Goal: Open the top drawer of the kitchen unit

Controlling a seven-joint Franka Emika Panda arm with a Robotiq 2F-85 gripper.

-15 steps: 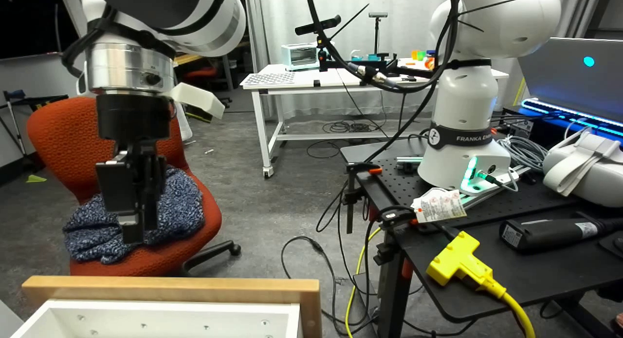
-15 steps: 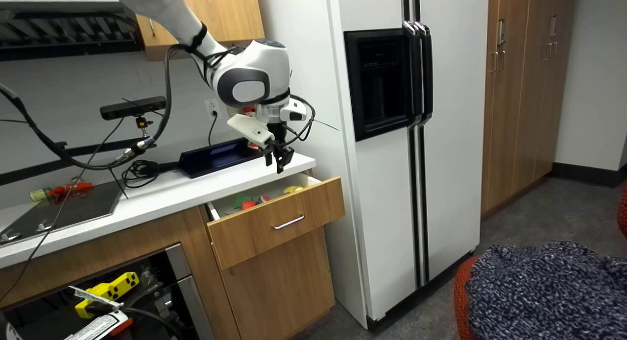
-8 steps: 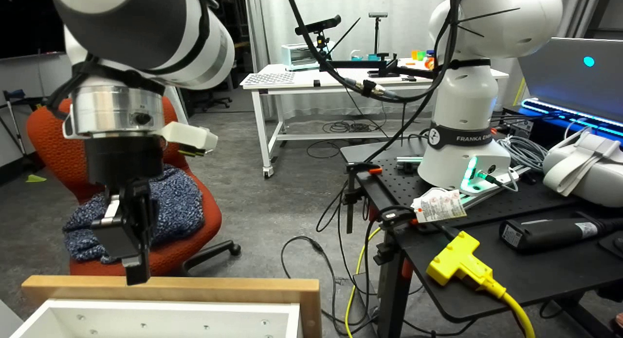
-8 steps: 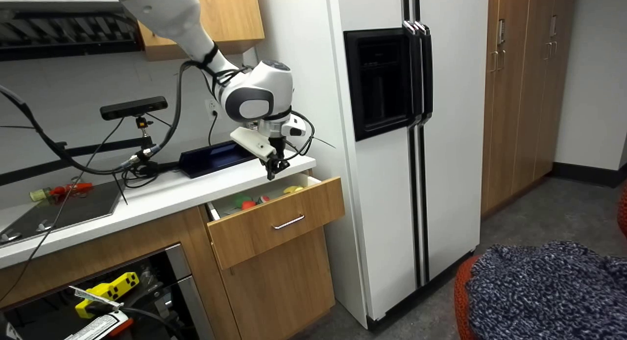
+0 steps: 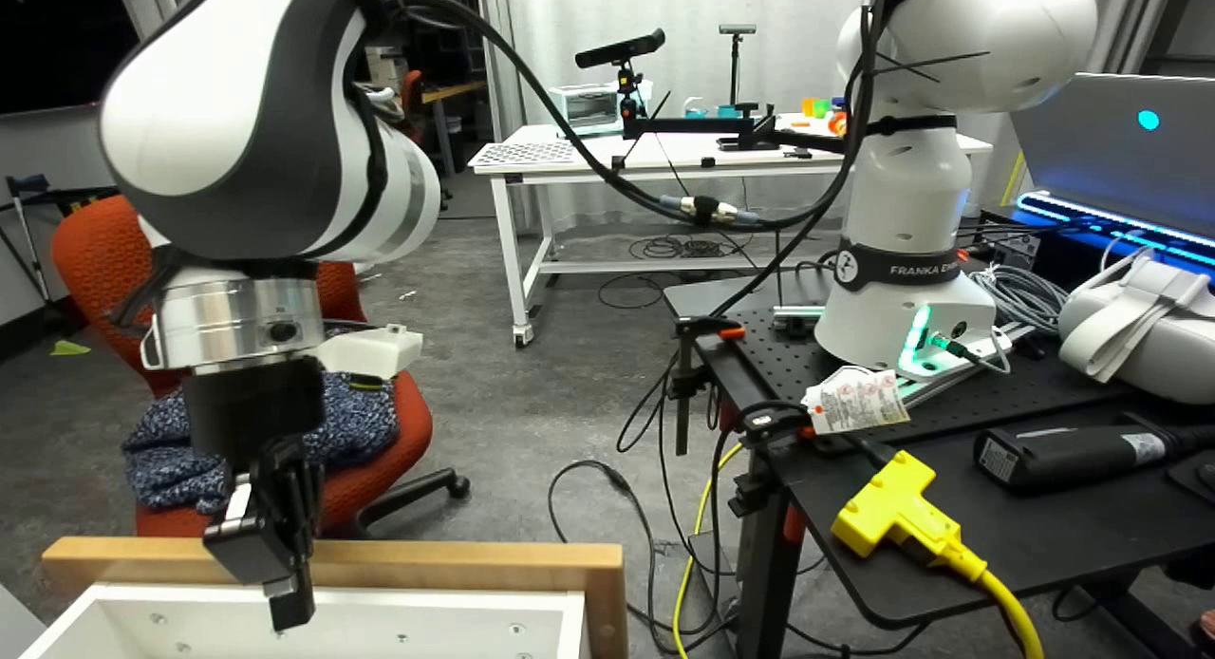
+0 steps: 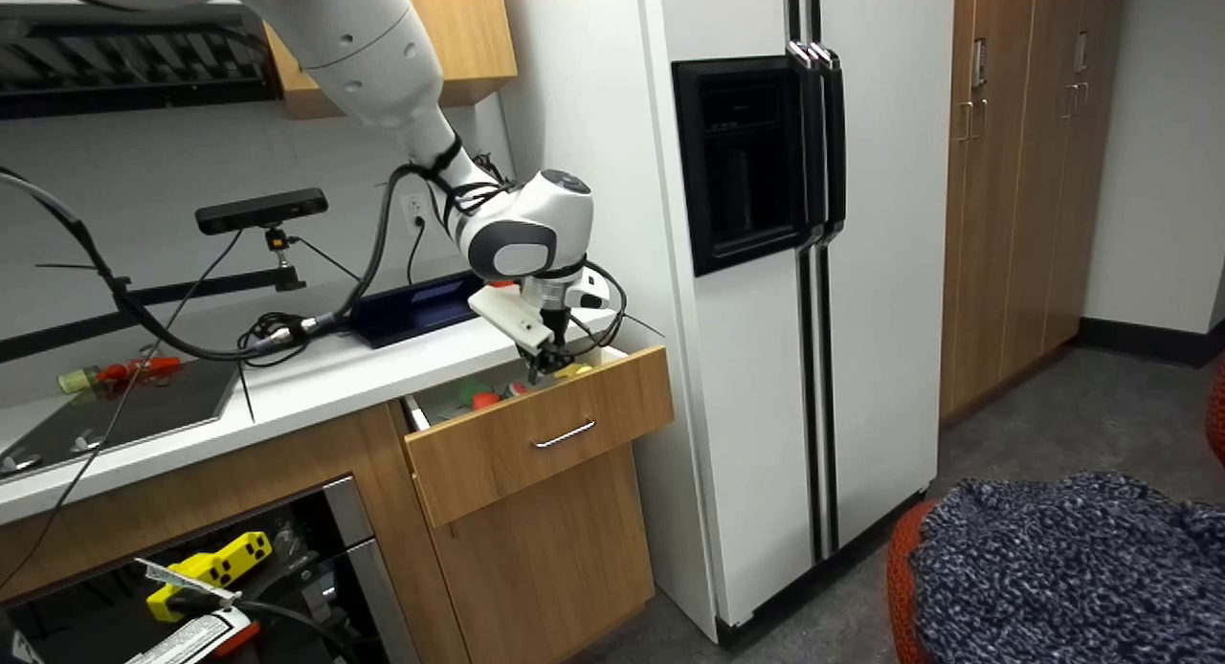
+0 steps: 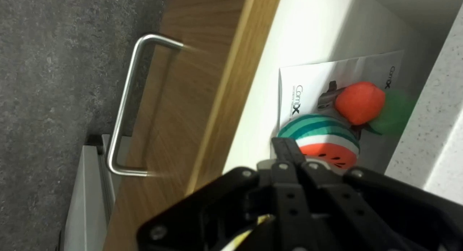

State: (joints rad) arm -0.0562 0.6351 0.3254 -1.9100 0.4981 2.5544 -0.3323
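The top drawer (image 6: 612,391) of the kitchen unit (image 6: 541,549) is pulled part way out, its wooden front and metal handle (image 6: 565,434) facing the room. In the wrist view the drawer's pale rim (image 7: 235,88) runs diagonally, with the handle (image 7: 123,106) beyond it to the left. My gripper (image 7: 288,148) is shut with its two fingertips together and nothing between them. It points down over the inside of the drawer, just behind the front panel. In an exterior view the fingertips (image 5: 292,610) appear in front of the drawer's white inner wall (image 5: 427,611).
Inside the drawer lie a watermelon-slice toy (image 7: 322,135), a red toy (image 7: 360,101), a green one (image 7: 394,113) and a printed sheet (image 7: 307,73). The countertop edge (image 7: 430,110) overhangs the drawer's back. A fridge (image 6: 612,214) stands close beside the unit; an orange chair (image 5: 418,422) is nearby.
My gripper has come down toward the drawer, and its fingers, apart a second ago, are now together. The drawer and its contents have not moved.
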